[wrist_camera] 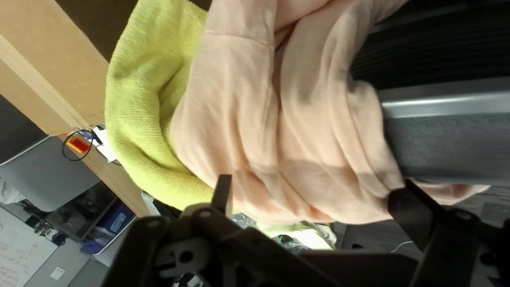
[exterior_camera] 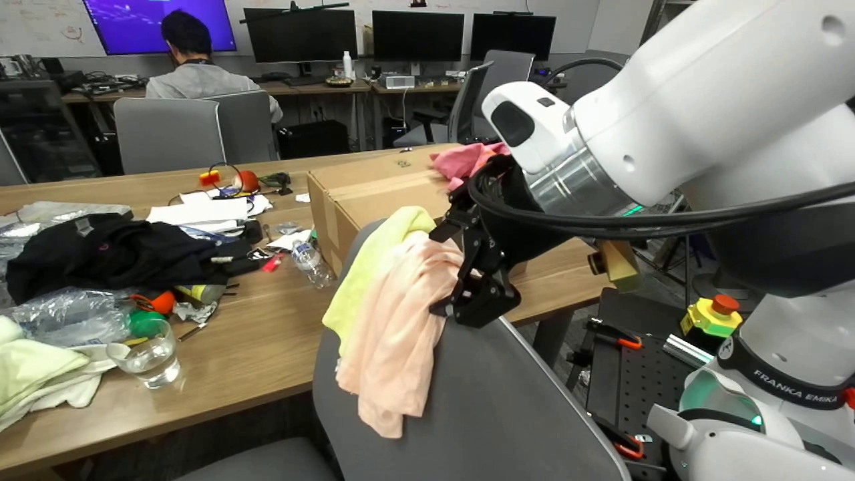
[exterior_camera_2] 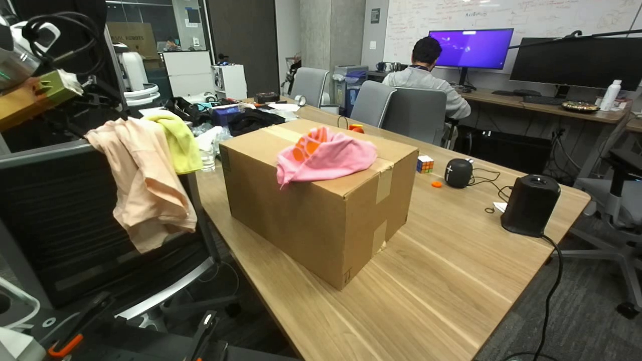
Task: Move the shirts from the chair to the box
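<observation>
A peach shirt (exterior_camera: 401, 327) and a yellow-green shirt (exterior_camera: 354, 294) hang over the top of the grey chair back (exterior_camera: 494, 401); both also show in an exterior view, the peach (exterior_camera_2: 143, 180) and the yellow (exterior_camera_2: 181, 145). A pink shirt with orange print (exterior_camera_2: 341, 158) lies on top of the cardboard box (exterior_camera_2: 286, 215), whose top looks closed. My gripper (exterior_camera: 439, 272) is open at the chair's top edge. In the wrist view the gripper (wrist_camera: 312, 187) has its fingers spread to either side of the peach shirt (wrist_camera: 255, 115), with the yellow shirt (wrist_camera: 133, 99) beyond the left finger.
The box stands on a wooden table (exterior_camera_2: 431, 281) beside the chair. A water glass (exterior_camera: 153, 357), a plastic bottle (exterior_camera: 310, 264), black cloth (exterior_camera: 113, 254) and other clutter lie on the table. Black speakers (exterior_camera_2: 531, 205) stand beyond the box. A person (exterior_camera: 194, 60) sits behind.
</observation>
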